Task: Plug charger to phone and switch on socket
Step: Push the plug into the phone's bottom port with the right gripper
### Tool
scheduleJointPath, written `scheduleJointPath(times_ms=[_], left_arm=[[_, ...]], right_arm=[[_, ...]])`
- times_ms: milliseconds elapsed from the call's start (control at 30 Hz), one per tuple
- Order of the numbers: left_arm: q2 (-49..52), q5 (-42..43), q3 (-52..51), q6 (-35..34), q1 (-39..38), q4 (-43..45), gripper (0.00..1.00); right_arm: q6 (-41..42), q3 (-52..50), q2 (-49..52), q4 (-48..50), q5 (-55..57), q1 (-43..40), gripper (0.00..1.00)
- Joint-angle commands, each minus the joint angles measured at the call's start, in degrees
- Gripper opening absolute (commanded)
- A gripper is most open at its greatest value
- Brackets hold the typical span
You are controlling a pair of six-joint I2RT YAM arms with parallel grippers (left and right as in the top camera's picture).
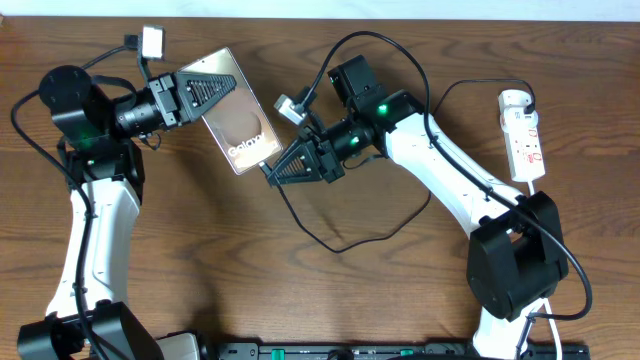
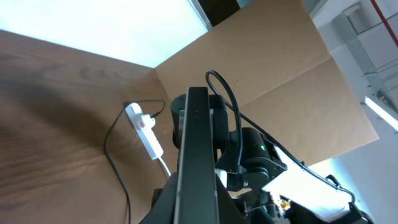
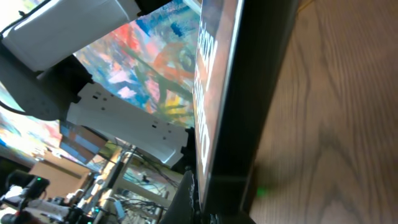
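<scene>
Wood-grain table (image 1: 200, 250) carries both arms, and the phone (image 1: 245, 115) is held up off it, left of the middle, lying slantwise in the overhead view with its brown-grey face and white lettering upward. The left tool (image 1: 225, 90) is clamped on the phone's far upper-left end, its dark fingers overlapping that end. In the left wrist view the phone (image 2: 198, 155) stands edge-on as a thin dark slab running up the centre of the frame. The right tool (image 1: 272, 170) points at the phone's near lower-right end with its fingers drawn together to a tip. It seems to be gripping the plug end of the charger (image 1: 340, 247) right against the phone's edge, though the plug itself is hidden and I cannot tell whether it is seated in the port. From that tip the thin black cable drops toward the front of the table, loops wide to the right and passes behind the right arm. The right wrist view is filled by the phone's dark edge (image 3: 249, 74), with a sliver of lettering seen at a sharp angle. The power strip (image 1: 524, 135), white with small red marks, lies flat at the far right of the table, well apart from the phone. In the left wrist view it (image 2: 146, 130) shows a black cable (image 2: 115, 162) curling away from its far end. The switch position is too small to read.
</scene>
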Motion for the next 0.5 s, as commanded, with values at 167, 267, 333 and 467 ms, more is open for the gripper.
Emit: scheduleJointPath(times_ms=[167, 267, 333, 467], left_arm=[[-0.8, -2.8, 0.5, 1.7, -5.4, 0.3, 0.07], [-0.8, -2.9, 0.5, 1.7, -5.9, 0.3, 0.07], [-0.8, -2.8, 0.5, 1.7, -5.9, 0.3, 0.07], [-0.8, -2.4, 0.5, 1.7, -5.9, 0.3, 0.07]], right_arm=[[7.6, 0.8, -0.2, 5.9, -0.5, -0.5, 0.01], [7.5, 0.8, -0.2, 5.9, 0.2, -0.5, 0.01], [7.5, 0.8, -0.2, 5.9, 0.2, -0.7, 0.01], [7.5, 0.8, -0.2, 5.9, 0.2, -1.0, 0.01]])
